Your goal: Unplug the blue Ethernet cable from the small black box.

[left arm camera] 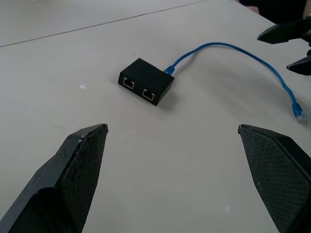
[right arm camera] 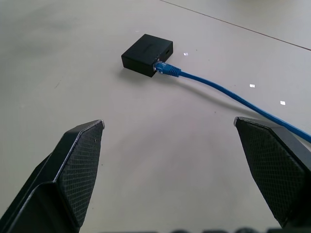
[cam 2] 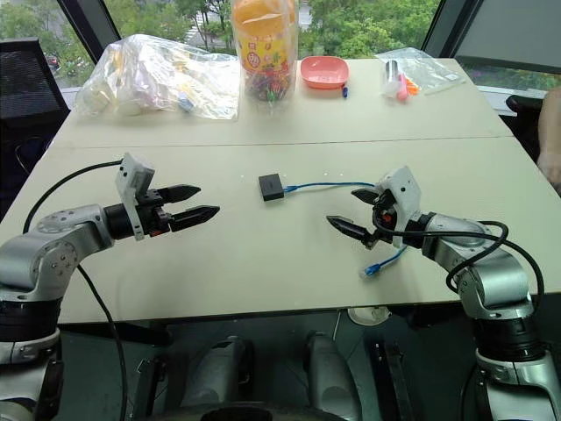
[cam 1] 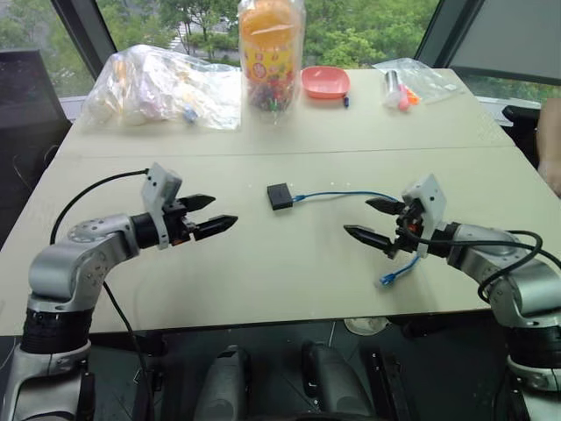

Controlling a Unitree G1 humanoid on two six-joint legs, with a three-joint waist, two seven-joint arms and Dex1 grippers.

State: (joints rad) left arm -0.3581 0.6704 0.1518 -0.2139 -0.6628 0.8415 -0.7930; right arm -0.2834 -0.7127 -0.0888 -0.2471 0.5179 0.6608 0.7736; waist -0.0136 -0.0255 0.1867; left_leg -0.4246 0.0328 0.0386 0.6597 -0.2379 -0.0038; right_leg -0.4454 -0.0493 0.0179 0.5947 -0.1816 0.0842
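Observation:
The small black box [cam 1: 280, 196] lies flat in the middle of the table, with two empty ports [left arm camera: 136, 87] on one side. The blue Ethernet cable [cam 1: 346, 194] is plugged into its opposite side [right arm camera: 164, 69]; it arcs right, passes behind my right gripper, and its free plug [cam 1: 388, 279] rests near the front edge. My left gripper [cam 1: 223, 211] hovers open left of the box, pointing at it. To the right of the box my right gripper [cam 1: 358, 217] is open too, just above the cable. Neither one holds anything.
Along the far edge stand a clear bag of items [cam 1: 162, 88], a tall jar of sweets [cam 1: 271, 53], a pink bowl [cam 1: 325, 82] and a small bag with markers [cam 1: 408, 83]. A person's arm [cam 1: 552, 149] shows at the right edge.

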